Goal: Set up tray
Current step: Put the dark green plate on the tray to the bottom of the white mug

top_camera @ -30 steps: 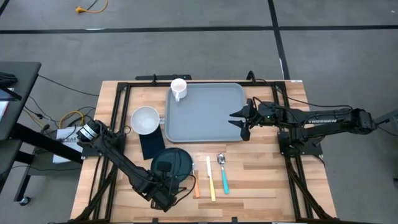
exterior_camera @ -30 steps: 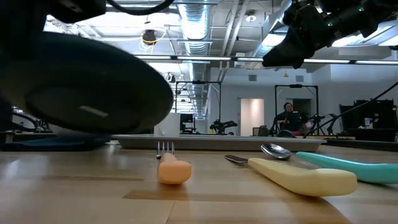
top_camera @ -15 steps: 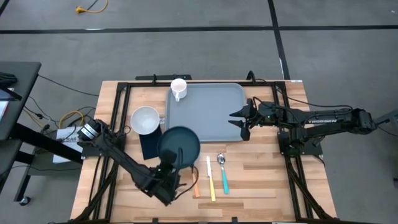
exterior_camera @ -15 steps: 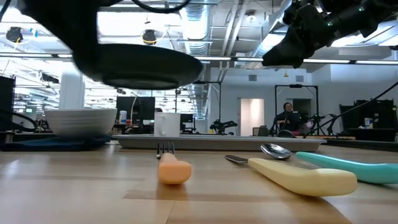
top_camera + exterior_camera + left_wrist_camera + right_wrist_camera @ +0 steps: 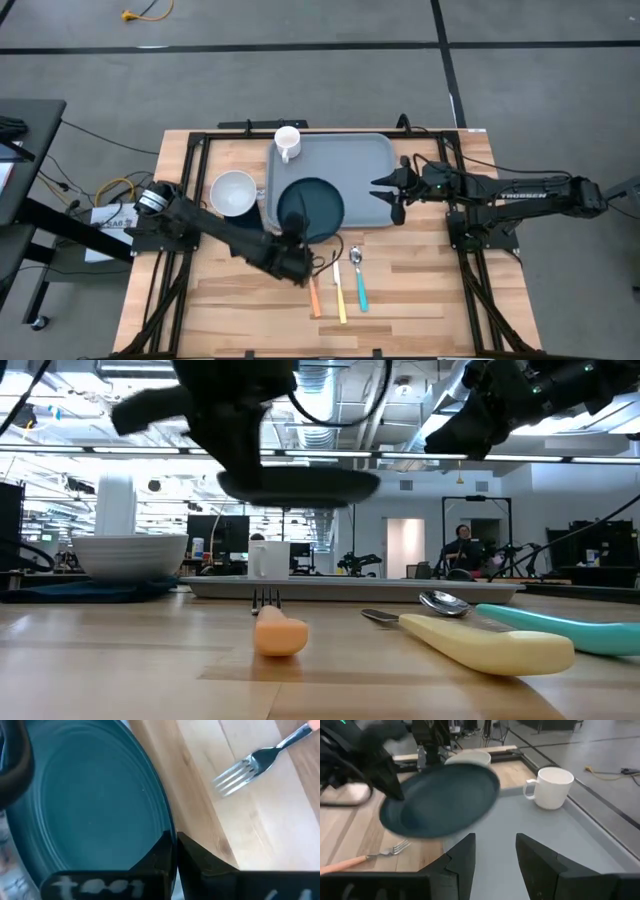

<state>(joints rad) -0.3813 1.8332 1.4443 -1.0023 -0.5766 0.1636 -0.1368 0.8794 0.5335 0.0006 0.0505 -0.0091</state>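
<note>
Setting: a light wooden bench (image 5: 420,280) on a black frame, in a large workshop with a grey floor; a person sits far back in the low view.

The tray (image 5: 350,160), grey-blue with a low raised rim, lies flat at the far middle of the bench. A white mug (image 5: 288,142) stands in its far left corner. A white bowl (image 5: 232,192) sits on the bench just beside the tray's left edge.

The left gripper (image 5: 292,255) has its jaws together on the rim of a dark teal plate (image 5: 312,208) and holds it in the air over the tray's left half, near level in the low view. The right gripper (image 5: 388,195) hangs over the tray's right edge, jaws apart and holding nothing.

An orange-handled fork (image 5: 314,296), a yellow-handled utensil (image 5: 339,290) and a teal-handled spoon (image 5: 358,280) lie on the bench near the tray's near edge.

Handling assessment: the tray appears stiff, light moulded plastic, smooth and likely slippery on wood. The rim is the only purchase; a hold midway along an edge is judged best. The plate looks rigid and probably breakable, and a one-sided rim grip may let it tilt.
</note>
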